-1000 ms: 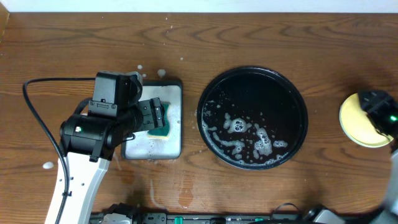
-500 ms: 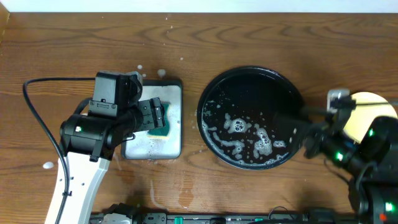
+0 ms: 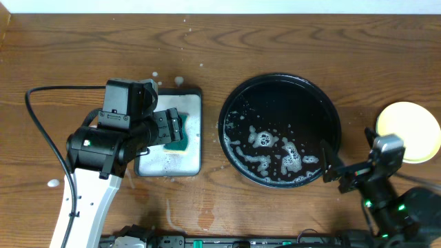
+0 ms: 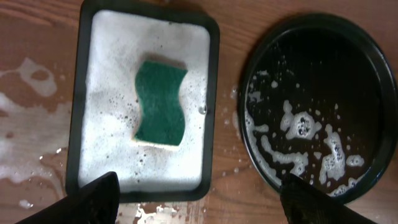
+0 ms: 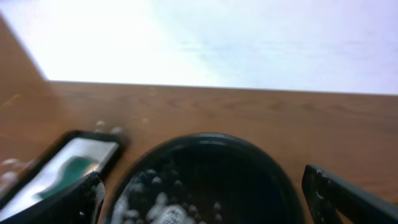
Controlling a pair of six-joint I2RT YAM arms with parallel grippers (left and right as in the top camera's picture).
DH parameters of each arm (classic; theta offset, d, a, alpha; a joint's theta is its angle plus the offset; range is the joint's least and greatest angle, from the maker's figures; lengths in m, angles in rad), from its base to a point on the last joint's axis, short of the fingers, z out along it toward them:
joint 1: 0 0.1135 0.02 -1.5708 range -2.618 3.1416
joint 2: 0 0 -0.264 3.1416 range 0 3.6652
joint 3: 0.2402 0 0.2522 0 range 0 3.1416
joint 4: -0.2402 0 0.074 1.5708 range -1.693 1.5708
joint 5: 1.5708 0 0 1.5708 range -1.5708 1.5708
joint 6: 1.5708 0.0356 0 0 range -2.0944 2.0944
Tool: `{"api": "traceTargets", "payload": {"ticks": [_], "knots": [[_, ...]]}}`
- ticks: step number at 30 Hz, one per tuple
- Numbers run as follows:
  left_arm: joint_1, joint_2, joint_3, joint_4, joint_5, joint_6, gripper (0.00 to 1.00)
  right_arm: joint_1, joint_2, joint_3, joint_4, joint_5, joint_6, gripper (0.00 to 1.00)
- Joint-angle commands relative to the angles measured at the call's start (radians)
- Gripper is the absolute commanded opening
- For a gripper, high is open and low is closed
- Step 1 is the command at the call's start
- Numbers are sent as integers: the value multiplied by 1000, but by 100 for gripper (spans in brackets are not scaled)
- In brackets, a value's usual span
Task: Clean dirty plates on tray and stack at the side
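From overhead, the round black tray [image 3: 234, 96] sits mid-table with streaks of white foam on its near half. The yellow plate [image 3: 412, 124] lies on the wooden table [image 3: 207, 48] to the tray's right, clear of the rim. The right gripper [image 3: 333, 167] hangs high above the tray's near-right edge, its fingers pointing left over the rim and standing apart. The plate is off to its right, behind the fingers rather than between them. The left gripper [image 3: 169, 131] hovers above the small rectangular tray [image 3: 194, 103] on the left, over a green sponge [image 3: 182, 143].

The left wrist view looks straight down. The sponge [image 4: 160, 102] lies flat in the soapy rectangular tray [image 4: 212, 74], and the black tray [image 4: 311, 74] is just to the right. The left gripper [image 4: 200, 180] has its jaws spread wide — nothing is held.

The right wrist view is blurred. The black tray [image 5: 205, 155] fills the space ahead of the right gripper [image 5: 202, 177], whose jaws are wide apart at the frame's edges — the rectangular tray [image 5: 93, 140] shows far left.
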Motion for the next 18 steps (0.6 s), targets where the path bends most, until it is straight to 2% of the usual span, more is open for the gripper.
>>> {"api": "traceTargets", "payload": {"ticks": [1,6,9,12,18], "knots": [[2,-3,13,0,2,10,83,6,-139,-203,61,93,-37,99],[2,-3,13,0,2,10,83,6,-288,-439,191,92,-37,99],[2,-3,13,0,2,10,83,6,-320,-572,365,94,-37,99],[2,-3,13,0,2,10,83,6,-323,-637,475,95,-37,99],[2,-3,13,0,2,9,83,6,-323,-637,461,95,-37,99]]}}
